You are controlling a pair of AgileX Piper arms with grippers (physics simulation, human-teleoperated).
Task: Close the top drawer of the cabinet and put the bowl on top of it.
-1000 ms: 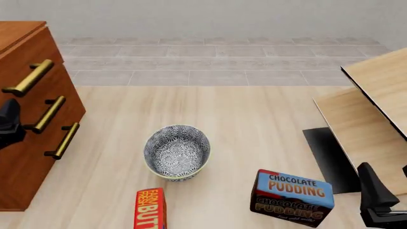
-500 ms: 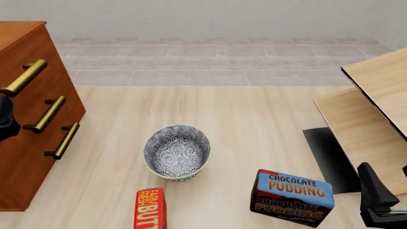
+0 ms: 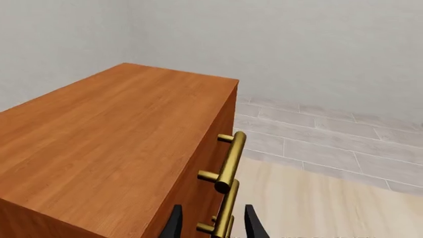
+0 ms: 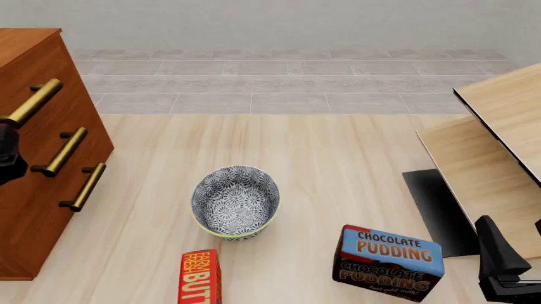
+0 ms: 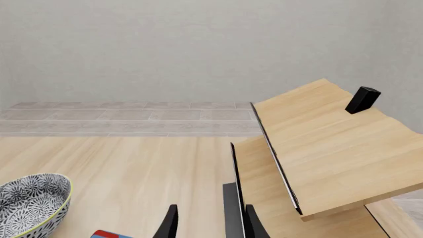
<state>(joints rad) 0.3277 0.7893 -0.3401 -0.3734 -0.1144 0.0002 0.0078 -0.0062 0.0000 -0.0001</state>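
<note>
The cabinet [image 4: 42, 190] stands at the table's left edge. Its top drawer [image 4: 50, 95] sits flush with the two drawer fronts below, brass handle [image 3: 230, 159] sticking out. My left gripper [image 3: 213, 227] is open just in front of the drawer fronts, its fingers either side of the handles in the left wrist view. In the front view it is a dark shape [image 4: 7, 155] at the left border. The patterned bowl [image 4: 235, 201] rests upright mid-table, also seen in the right wrist view [image 5: 29, 203]. My right gripper [image 4: 503, 266] hangs open at the near right, holding nothing.
A chocolate pudding box [image 4: 389, 263] stands right of the bowl and a red butter box [image 4: 200, 277] lies in front of it. Pale wooden boards [image 4: 498, 133] slope up at the right over a black mat [image 4: 439, 212]. A small black block [image 5: 363, 99] sits on the upper board.
The top drawer, sticking out a second ago, has slid in flush with the cabinet. My left gripper followed it leftward toward the frame edge. The right arm, bowl and boxes stayed put.
</note>
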